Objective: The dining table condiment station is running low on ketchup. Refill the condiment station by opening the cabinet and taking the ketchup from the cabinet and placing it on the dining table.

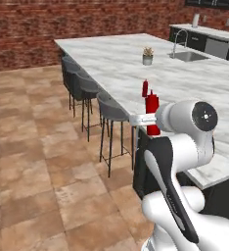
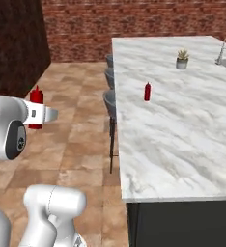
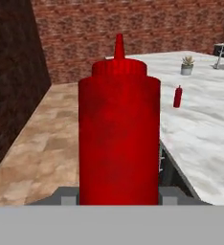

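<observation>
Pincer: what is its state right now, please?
Pincer: closed on the ketchup bottle, held upright off the floor, short of the dining table.

Base views flank the arm, sharing dining table, hand view close

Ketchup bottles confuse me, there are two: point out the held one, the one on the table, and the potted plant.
held ketchup (image 3: 118,143), hand view, body.
second ketchup bottle (image 2: 147,91), right base view, body.
potted plant (image 1: 148,59), left base view, pot.
</observation>
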